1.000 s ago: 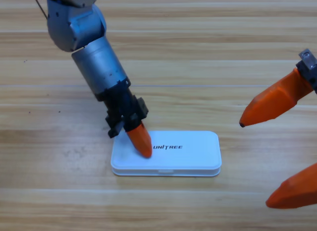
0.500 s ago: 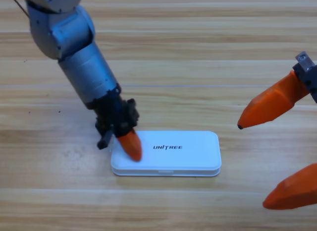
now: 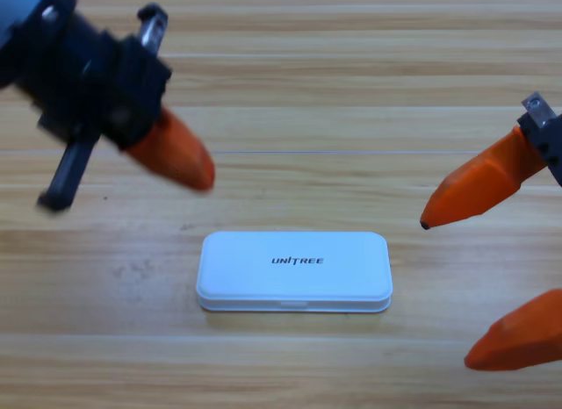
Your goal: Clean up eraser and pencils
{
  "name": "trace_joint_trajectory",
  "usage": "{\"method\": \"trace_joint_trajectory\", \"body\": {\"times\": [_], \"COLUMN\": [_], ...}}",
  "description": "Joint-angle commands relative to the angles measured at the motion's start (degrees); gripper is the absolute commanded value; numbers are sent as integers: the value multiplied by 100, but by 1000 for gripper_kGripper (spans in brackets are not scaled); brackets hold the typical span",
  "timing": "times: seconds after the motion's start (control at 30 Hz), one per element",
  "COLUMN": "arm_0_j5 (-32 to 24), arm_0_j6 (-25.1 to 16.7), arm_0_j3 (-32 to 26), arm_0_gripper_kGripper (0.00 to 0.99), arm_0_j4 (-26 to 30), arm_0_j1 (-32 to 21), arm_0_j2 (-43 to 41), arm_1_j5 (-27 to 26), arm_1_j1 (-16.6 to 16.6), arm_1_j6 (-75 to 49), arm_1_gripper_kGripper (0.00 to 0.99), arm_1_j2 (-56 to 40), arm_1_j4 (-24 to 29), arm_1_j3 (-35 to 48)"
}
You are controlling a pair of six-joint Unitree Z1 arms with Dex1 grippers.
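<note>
Change: the left gripper [image 3: 171, 154] has lifted off the case's left end and pulled back toward the table's upper-left corner.
Table [image 3: 351, 93]: wooden, planks running left to right.
Right gripper [image 3: 457, 290]: waits at the table's right edge, jaws spread wide and empty.
Left gripper state: only one orange jaw shows; the gripper is clenched.
White case [image 3: 294, 271]: lid down, near the table's middle, long axis left to right, below and right of the left gripper, roughly as near to either arm.
Eraser, pencils: not visible; judged to be inside the case, task likely finished.
</note>
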State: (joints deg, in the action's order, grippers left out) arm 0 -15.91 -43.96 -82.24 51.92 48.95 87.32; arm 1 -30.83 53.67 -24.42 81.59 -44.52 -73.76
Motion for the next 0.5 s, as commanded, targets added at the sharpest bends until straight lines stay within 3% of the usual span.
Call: {"method": "trace_joint_trajectory", "body": {"times": [0.03, 0.1, 0.13, 0.2, 0.23, 0.5], "arm_0_j5": [-105, -131, -131, -131, -114, -35], "arm_0_j6": [98, 63, 63, 71, 98, 186], "arm_0_j3": [402, 437, 446, 464, 464, 481], "arm_0_gripper_kGripper": [0, 0, 186, 896, 980, 990], "arm_0_j4": [72, 90, 99, 99, 90, 64], "arm_0_j1": [879, 914, 923, 932, 923, 923], "arm_0_j2": [-84, -84, -92, -119, -119, -57], "arm_1_j5": [-98, -98, -89, -89, -89, -89], "arm_1_j1": [109, 109, 109, 109, 109, 109], "arm_1_j6": [42, 42, 42, 42, 42, 60], "arm_1_gripper_kGripper": [988, 988, 988, 988, 988, 988], "arm_1_j2": [226, 244, 252, 270, 279, 305], "arm_1_j4": [93, 93, 93, 93, 93, 93], "arm_1_j3": [90, 90, 90, 81, 81, 46]}}
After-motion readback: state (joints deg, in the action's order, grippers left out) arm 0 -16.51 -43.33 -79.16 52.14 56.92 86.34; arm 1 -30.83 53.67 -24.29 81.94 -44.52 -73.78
